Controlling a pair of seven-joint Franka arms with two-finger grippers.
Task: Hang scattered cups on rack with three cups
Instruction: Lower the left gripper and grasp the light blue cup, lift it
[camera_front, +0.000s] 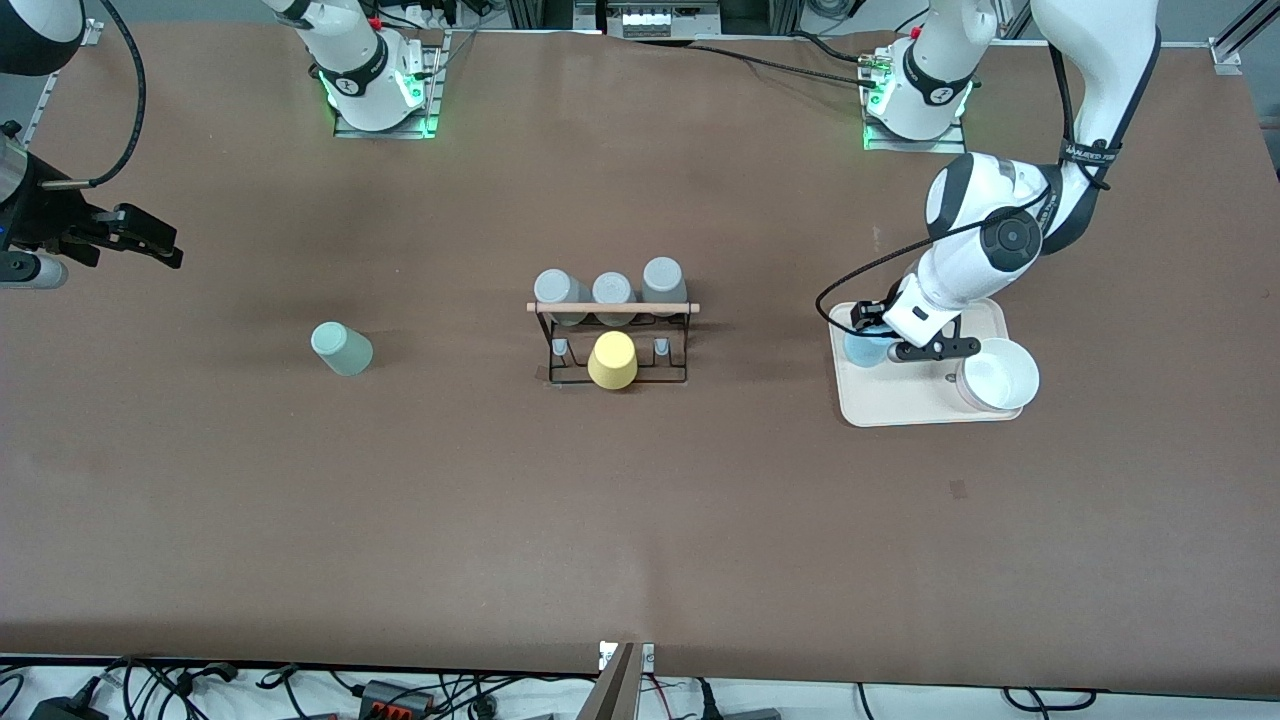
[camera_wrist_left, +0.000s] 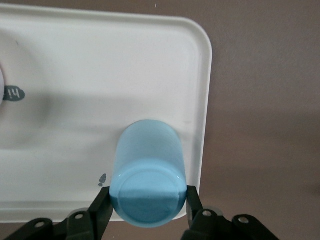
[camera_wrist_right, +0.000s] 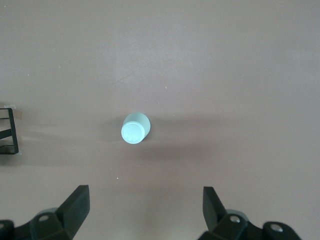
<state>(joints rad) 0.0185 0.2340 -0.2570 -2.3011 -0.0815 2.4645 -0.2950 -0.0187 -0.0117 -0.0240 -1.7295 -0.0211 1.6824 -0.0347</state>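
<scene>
Right gripper (camera_front: 150, 240) high over the table (camera_front: 640, 520) at the right arm's end, waiting. Fingers (camera_wrist_right: 75, 207) spread wide, nothing between them.

Mint cup (camera_front: 341, 349) stands upside down on the bare table, between that gripper's end and the rack, well apart from both. In the right wrist view it (camera_wrist_right: 135, 128) sits alone below the open jaws, a corner of the rack's black wire (camera_wrist_right: 11, 131) at the frame edge.

Rack (camera_front: 612, 345) at table centre: black wire frame, wooden rod (camera_front: 612, 307) across the top. Three grey cups (camera_front: 610, 292) hang inverted in a row on the pegs farther from the front camera. Yellow cup (camera_front: 612, 360) inverted on the middle peg of the nearer row; the pegs on either side of it are bare.

Cream tray (camera_front: 905, 405) toward the left arm's end. White bowl (camera_front: 997, 376) on the tray's nearer corner, at the edge away from the rack.

Left gripper (camera_front: 868, 335) down on the tray, at the edge toward the rack. Fingers (camera_wrist_left: 102, 207) clamped on the blue cup (camera_front: 862, 350), one pad on each side of its wall. Blue cup (camera_wrist_left: 148, 172) inverted, base up, resting on the tray (camera_wrist_left: 100, 70) just inside the rim.
</scene>
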